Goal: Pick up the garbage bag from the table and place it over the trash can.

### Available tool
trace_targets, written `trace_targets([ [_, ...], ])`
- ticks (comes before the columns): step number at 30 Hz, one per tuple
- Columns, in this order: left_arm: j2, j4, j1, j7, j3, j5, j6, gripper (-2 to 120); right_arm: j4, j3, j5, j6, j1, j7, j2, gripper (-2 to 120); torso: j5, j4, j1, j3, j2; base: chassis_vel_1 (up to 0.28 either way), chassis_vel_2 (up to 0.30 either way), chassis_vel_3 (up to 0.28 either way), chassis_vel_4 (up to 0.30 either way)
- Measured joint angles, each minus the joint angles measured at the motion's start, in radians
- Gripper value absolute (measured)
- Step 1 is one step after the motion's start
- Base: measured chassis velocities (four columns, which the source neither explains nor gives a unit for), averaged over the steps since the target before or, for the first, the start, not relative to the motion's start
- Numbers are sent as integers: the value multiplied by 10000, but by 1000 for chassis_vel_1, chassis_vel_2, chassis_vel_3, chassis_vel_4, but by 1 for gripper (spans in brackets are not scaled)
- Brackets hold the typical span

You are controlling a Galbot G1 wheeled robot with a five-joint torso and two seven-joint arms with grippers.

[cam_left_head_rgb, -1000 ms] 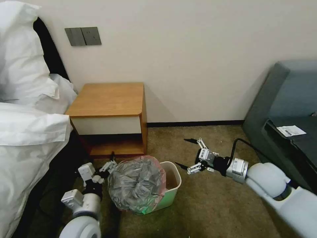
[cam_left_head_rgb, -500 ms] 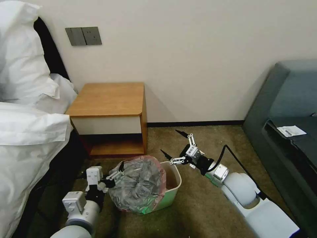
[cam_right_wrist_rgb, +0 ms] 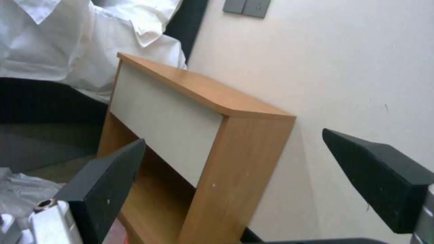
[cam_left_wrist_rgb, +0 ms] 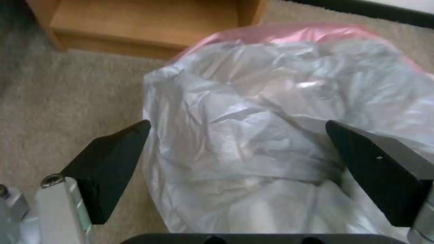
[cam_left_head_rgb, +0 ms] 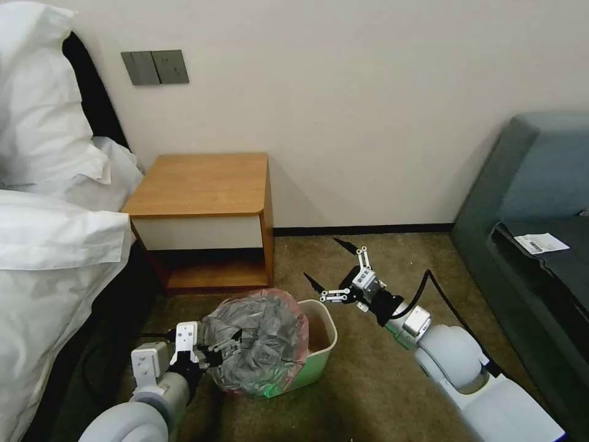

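- Thin crinkled grey plastic garbage bag with pinkish-red rim (cam_left_head_rgb: 254,344) sits bunched over the left end of the small rounded cream-and-green plastic trash can (cam_left_head_rgb: 316,353); the can's right end is uncovered, cream inside showing.
- Can stands on the carpet just in front of the wooden nightstand table with white drawer front (cam_left_head_rgb: 205,215), near its front right corner; tabletop bare.
- Our left gripper (cam_left_head_rgb: 221,355) is spread, just above the bag's left side, no plastic between the fingers (cam_left_wrist_rgb: 113,162) yet.
- Our right gripper (cam_left_head_rgb: 334,270) is spread too, holding nothing, hovering above the can's far right corner.
- Our take: bag half on. To do it well, pinch the rim, not the bulk, and stretch it over the bare right edge; thin film may slip or tear.
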Motion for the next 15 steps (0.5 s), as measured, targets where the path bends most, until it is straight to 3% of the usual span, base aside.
trace_targets([
  [15, -316, 1330, -795, 206, 478, -137, 53, 96, 101, -2, -8, 19, -169, 220, 79, 100, 0, 0, 0, 0, 0, 0, 0, 0, 0],
])
